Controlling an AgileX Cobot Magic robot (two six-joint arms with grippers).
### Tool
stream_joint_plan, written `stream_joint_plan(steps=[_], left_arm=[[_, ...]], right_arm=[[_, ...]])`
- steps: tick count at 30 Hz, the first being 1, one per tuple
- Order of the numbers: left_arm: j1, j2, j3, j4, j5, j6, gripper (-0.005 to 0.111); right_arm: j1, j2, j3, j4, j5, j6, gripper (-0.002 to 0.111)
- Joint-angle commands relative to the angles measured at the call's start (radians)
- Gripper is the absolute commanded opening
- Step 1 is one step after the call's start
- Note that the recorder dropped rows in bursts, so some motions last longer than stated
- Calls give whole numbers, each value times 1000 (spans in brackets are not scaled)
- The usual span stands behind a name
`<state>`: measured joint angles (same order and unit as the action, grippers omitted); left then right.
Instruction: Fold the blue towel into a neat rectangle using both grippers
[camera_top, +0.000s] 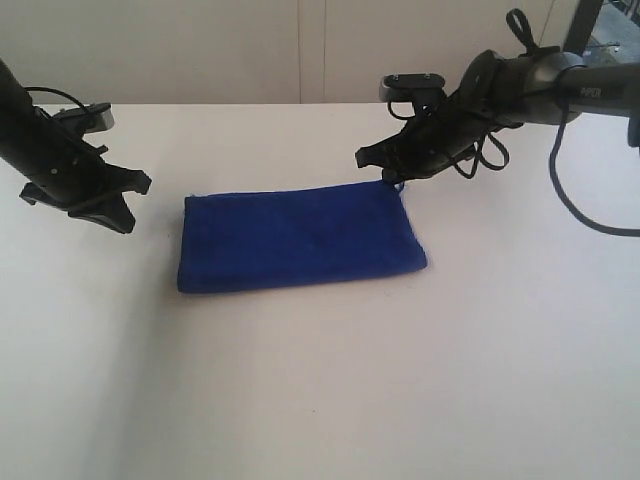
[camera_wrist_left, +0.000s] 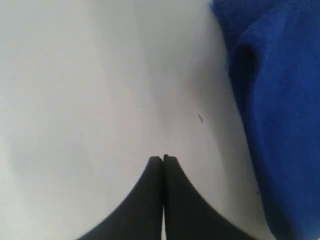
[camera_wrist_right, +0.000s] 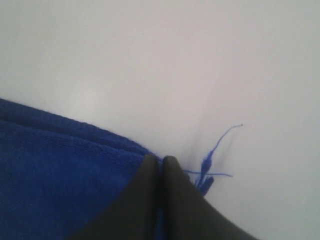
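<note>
Pinching the blue towel (camera_top: 300, 235) by its frayed corner, the right tool (camera_wrist_right: 161, 159) is clamped; the left tool (camera_wrist_left: 163, 159) is closed, empty. Soft cloth likely sags; take corners.

- From my station this looks like a robotics lab test bench.
- I see a plain white tabletop (camera_top: 320, 400) set against pale wall panels (camera_top: 200, 50).
- A black left arm (camera_top: 50, 150) and right arm (camera_top: 530, 75) flank it, with loose cables (camera_top: 575, 195) and a wrist camera (camera_top: 412, 84).
- The blue towel (camera_top: 295, 240) lies flat between them.
</note>
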<state>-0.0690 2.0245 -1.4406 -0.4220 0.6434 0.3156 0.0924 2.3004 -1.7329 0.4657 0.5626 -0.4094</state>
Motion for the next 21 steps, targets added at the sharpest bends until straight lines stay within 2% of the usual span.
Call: stream_joint_plan(steps=[1, 21], left_arm=[[2, -11, 5, -5, 12, 1, 0], [2, -11, 5, -5, 12, 1, 0]], right_arm=[[-3, -2, -4, 3, -11, -9, 0], [-5, -26, -4, -100, -22, 109, 0]])
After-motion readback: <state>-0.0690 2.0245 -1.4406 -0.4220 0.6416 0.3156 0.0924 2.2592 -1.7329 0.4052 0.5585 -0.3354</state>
